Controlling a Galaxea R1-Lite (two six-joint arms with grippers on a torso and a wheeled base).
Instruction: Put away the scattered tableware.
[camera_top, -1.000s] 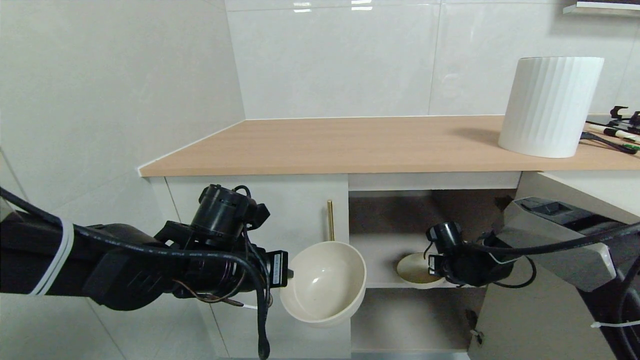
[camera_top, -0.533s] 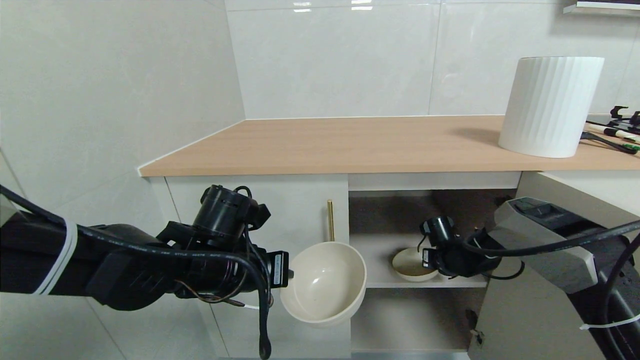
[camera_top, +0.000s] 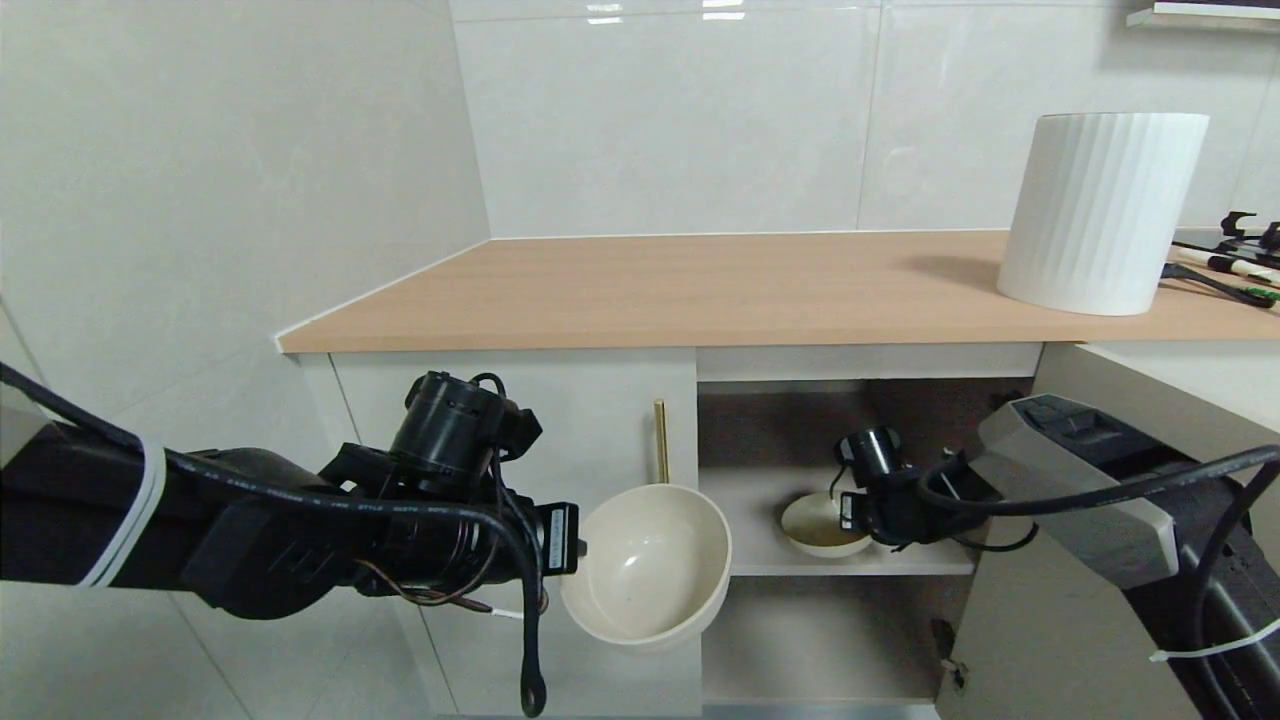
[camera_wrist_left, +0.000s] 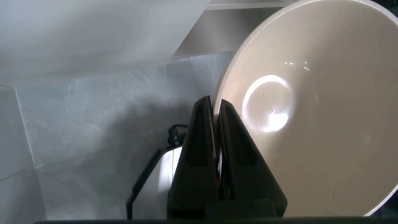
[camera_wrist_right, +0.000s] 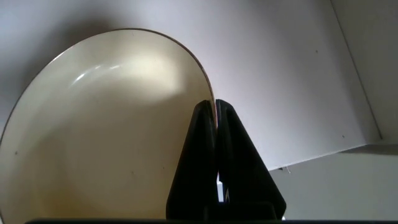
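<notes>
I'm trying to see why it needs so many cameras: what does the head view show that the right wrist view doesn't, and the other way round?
Head view, not the right wrist view: the wooden counter with a white ribbed container, and the left gripper holding a large bowl by its rim before the closed cabinet door. Right wrist view, not the head view: close up, the fingers clamped on the rim of the cream plate. Both: the right gripper holding that plate at the cabinet shelf.

bowl: cream | plate: cream, rim possibly darker | canister: white, ribbed
</notes>
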